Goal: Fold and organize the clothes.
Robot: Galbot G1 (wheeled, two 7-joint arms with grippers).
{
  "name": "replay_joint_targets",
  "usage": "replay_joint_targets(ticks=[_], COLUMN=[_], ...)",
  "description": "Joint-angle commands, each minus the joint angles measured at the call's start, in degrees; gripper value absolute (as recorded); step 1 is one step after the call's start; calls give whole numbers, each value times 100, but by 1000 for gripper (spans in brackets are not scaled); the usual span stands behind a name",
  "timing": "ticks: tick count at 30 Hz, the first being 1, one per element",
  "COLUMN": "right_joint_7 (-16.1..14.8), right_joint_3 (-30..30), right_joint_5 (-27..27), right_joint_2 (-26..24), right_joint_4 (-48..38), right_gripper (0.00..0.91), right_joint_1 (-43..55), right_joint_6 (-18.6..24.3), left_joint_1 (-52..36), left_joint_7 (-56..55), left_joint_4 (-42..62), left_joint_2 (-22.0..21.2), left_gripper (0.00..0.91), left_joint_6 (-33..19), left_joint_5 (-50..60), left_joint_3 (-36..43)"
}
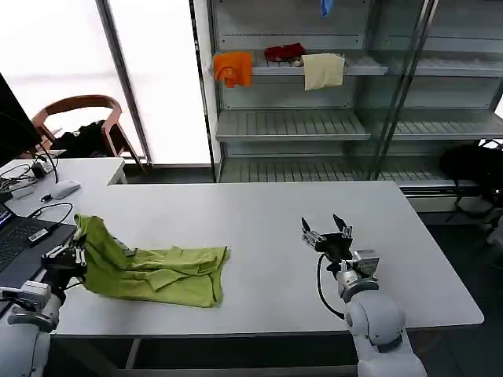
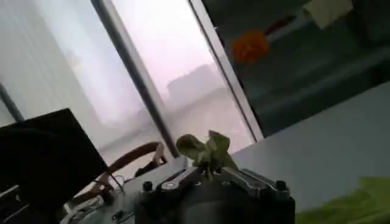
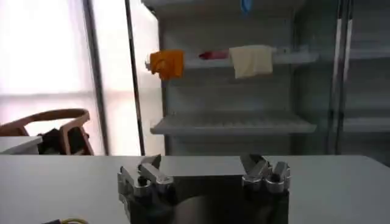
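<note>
The right gripper (image 1: 328, 229) is close to the head camera, low in that view at about 5 o'clock. Its fingers (image 3: 149, 172) are spread wide apart and nothing is between them. It is well above the white table (image 1: 259, 228) and points toward the shelves (image 1: 314, 126) at the back.

The left gripper (image 1: 69, 257) is down at about 8 o'clock in the head view, at the table's left edge. It is pinched tight on 1 end of the lime green T-shirt (image 1: 149, 271). In the left wrist view a little bunch of green cloth (image 2: 207, 150) sticks up out of the left gripper (image 2: 210, 173), so the cloth is clamped there.

The T-shirt lies crumpled on the table. From the left gripper it stretches toward 3 o'clock, along the near side of the table. Its left end is lifted up a bit where it is held. The rest lies flat in loose folds. The far end of the T-shirt is well apart from the right gripper, with bare table between them.

A laptop (image 1: 20, 239) sits at the left edge, just beside the left gripper. On a shelf at 12 o'clock hang 3 cloths: an orange one (image 1: 233, 68), a red one (image 1: 284, 53) and a cream one (image 1: 323, 71).
</note>
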Motion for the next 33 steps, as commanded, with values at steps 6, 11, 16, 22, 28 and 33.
replay_joint_targets(ticks=[6,11,16,22,28,33], right_joint_7=[-6,25,-98,-132,-129,-136], right_joint_3=[16,12,-20,-180,-291,-310], right_joint_5=[10,6,-22,-52,-95,-117], right_joint_2=[17,33,-64,-136,-193,-187], right_joint_4=[-154,-141,-77,-305,-460,-454], right_gripper=[907,907,907,907,907,907], right_joint_1=[-36,-1,76,230,342,371], right_joint_6=[77,115,65,10,16,9], left_joint_1=[-170,-264,-238,-262,-253,-281], left_joint_7=[-502,-649,-766,-828,-881,-963], left_joint_4=[-1042,-851,-762,-573,-370,-230], left_joint_2=[-587,-587,-613,-680,-770,-834], left_gripper=[10,10,10,10,10,907], left_joint_6=[1064,1319,1505,1512,1512,1512], left_joint_5=[-1022,-851,-787,-522,-350,-211], left_joint_3=[2206,2437,2570,2688,2820,2902])
